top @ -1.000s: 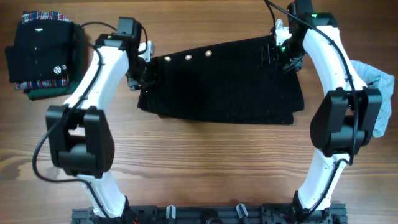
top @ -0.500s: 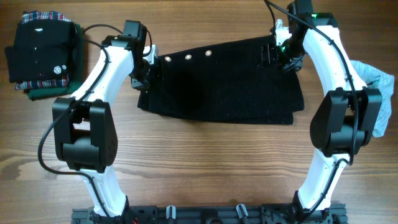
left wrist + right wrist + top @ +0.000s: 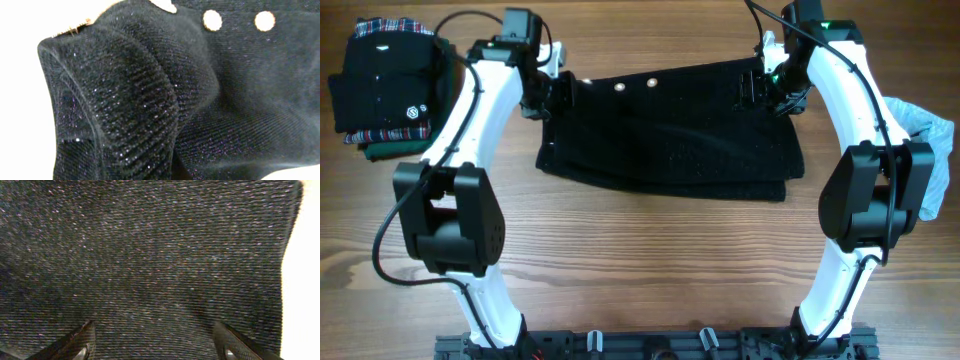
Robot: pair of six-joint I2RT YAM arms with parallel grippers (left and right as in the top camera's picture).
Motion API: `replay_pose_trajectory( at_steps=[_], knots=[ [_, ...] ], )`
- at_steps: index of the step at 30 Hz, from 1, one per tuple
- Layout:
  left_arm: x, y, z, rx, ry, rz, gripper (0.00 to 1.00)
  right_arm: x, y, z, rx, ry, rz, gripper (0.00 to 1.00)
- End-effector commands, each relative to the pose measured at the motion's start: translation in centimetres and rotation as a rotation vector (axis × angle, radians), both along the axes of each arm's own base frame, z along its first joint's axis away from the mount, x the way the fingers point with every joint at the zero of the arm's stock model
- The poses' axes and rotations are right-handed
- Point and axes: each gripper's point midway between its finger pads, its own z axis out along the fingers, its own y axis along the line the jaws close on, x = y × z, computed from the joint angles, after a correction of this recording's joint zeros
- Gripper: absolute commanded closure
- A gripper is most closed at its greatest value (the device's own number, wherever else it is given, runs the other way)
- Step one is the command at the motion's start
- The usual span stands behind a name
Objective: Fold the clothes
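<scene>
Wood-grain bench (image 3: pixel 640 260) carries fuzzy black knit clothes (image 3: pixel 670 140) (pale round buttons (image 3: pixel 619 88) along one edge); left end effector (image 3: pixel 555 92) pinches the bunched corner, right end effector (image 3: pixel 775 92) spread.

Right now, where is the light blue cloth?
Overhead, the light blue cloth lies far right, partly behind the right arm, beyond the black knit garment.

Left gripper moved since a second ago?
Yes. The left gripper, shut on the black fuzzy knit garment, shifted toward the wooden table's far edge, judged against the plaid-trimmed stack.
</scene>
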Motion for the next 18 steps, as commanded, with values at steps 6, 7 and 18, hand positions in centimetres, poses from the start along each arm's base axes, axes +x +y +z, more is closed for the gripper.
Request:
replay_pose_trajectory(
  at_steps=[6, 7, 18],
  knots=[
    [-0.6, 4.4, 1.3, 0.099, 0.011, -0.066, 0.96, 0.4, -0.1, 1.0, 0.001, -0.029, 0.009, 0.24],
    [-1.1, 4.5, 1.2, 0.103, 0.027, -0.081, 0.93, 0.4, -0.1, 1.0, 0.001, -0.030, 0.010, 0.24],
    [-4.6, 5.0, 0.7, 0.128, 0.169, -0.099, 0.25, -0.5, -0.7, 0.5, 0.004, 0.019, -0.041, 0.22]
  ],
)
